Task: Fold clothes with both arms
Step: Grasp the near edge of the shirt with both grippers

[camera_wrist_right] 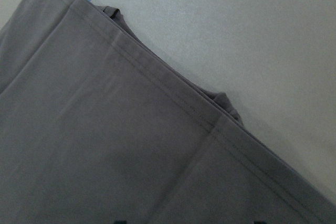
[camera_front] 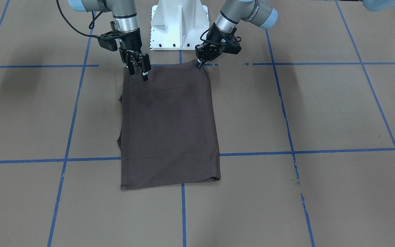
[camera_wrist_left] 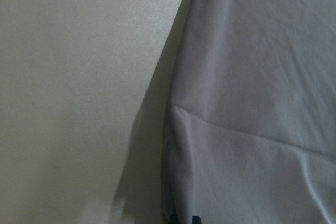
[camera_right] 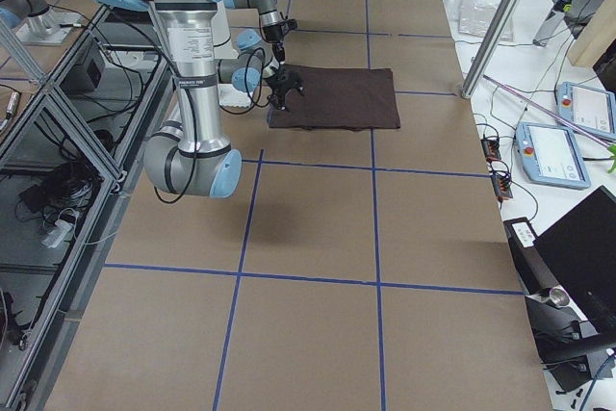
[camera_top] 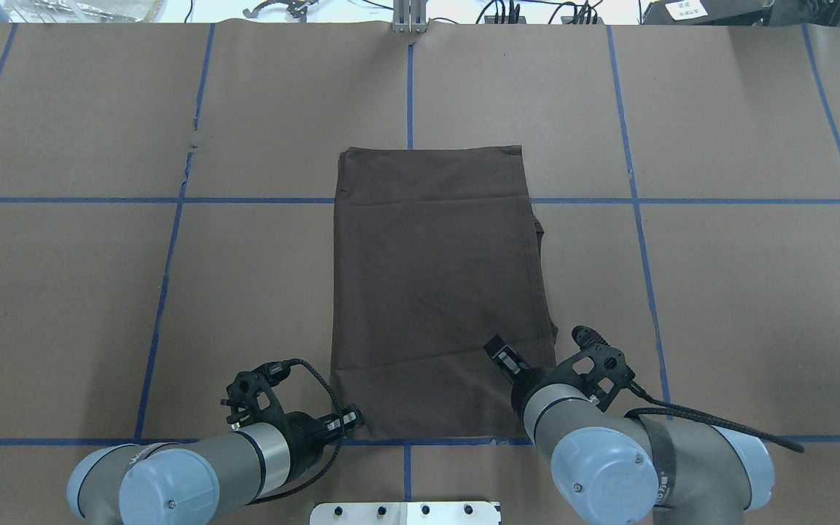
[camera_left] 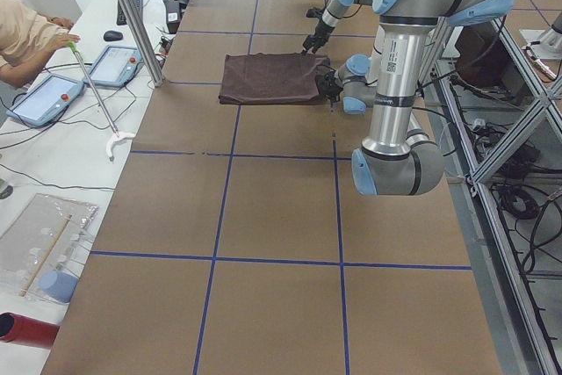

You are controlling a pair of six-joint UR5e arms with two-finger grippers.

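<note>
One paper-covered table (camera_top: pixel 719 292) has two arms, the left arm (camera_top: pixel 172 474) and the right arm (camera_top: pixel 609 467), reaching in over its robot-side edge. One dark brown T-shirt (camera_top: pixel 434 292) lies folded to a long rectangle at the middle, one short edge toward that side, with bare paper open on both sides and beyond. The left gripper (camera_front: pixel 200 64) has its fingers pressed together and seems to pinch the near left corner; the right gripper (camera_front: pixel 138 74) hangs spread just over the near right corner.
</note>
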